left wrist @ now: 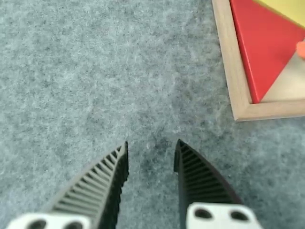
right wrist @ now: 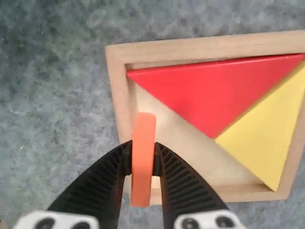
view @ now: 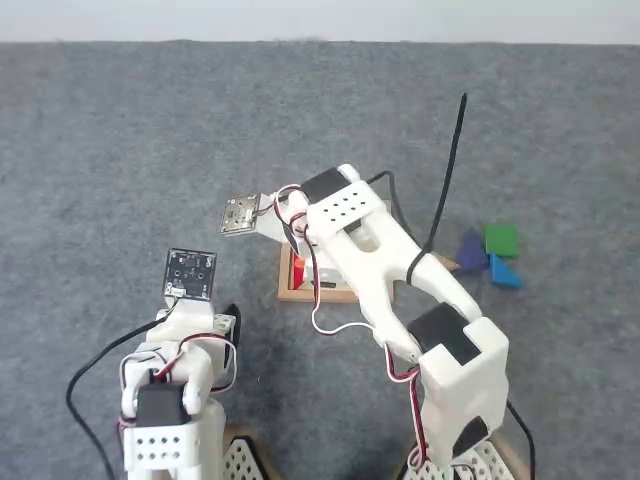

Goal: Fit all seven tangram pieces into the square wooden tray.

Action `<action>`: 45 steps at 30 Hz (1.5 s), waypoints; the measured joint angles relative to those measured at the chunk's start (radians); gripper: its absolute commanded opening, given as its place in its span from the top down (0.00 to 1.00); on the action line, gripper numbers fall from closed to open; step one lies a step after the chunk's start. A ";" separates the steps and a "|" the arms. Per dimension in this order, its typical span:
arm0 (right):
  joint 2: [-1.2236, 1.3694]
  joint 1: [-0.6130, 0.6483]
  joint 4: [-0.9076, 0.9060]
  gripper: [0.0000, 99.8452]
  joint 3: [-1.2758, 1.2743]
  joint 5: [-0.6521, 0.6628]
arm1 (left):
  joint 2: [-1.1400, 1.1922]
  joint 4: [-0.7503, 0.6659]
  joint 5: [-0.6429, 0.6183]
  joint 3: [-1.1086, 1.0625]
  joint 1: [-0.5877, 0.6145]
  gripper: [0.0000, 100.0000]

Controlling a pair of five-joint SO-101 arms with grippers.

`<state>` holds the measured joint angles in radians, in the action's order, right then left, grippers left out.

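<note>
Right jaws on thin orange piece (right wrist: 143, 160) (edge-on)

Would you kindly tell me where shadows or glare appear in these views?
High view: even light, no glare on the grey mat. Left wrist view: a faint shadow on the mat under the left tool. Right wrist view: matte, glare-free red triangle and orange piece in the right tool.

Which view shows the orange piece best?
Right wrist view: the orange piece sits edge-on, clamped in the right gripper over the tray. The left wrist view catches a sliver at its edge; in the high view the arm covers it.
</note>
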<state>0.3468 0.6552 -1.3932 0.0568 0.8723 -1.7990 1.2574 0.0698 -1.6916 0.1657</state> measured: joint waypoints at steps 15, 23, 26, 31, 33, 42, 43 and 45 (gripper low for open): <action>0.000 0.002 0.041 0.99 0.000 -0.063 | 0.000 0.000 0.000 0.000 -0.002 0.85; 0.000 -0.080 0.041 0.99 0.000 -0.614 | 0.000 0.000 0.000 0.000 -0.002 0.85; 0.000 -0.130 0.041 0.99 0.000 -0.683 | 0.000 0.000 0.000 0.000 0.000 0.85; 0.000 -0.199 0.069 0.99 0.000 -0.816 | 0.000 0.000 0.000 0.000 -0.002 0.85; 0.000 -0.213 0.078 0.99 0.000 -0.890 | 0.000 0.000 0.000 0.000 -0.002 0.85; 0.021 -0.213 0.175 0.99 0.000 -1.231 | 0.000 0.000 0.000 0.000 -0.002 0.85; 0.038 -0.212 0.192 0.99 0.000 -1.237 | 0.000 0.000 0.000 0.000 0.000 0.85; 0.081 -0.209 0.222 0.99 0.000 -1.243 | 0.000 0.000 0.000 0.000 0.000 0.85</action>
<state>0.4281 0.4465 -1.1707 0.0568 -0.3705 -1.7990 1.2574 0.0698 -1.6916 0.1657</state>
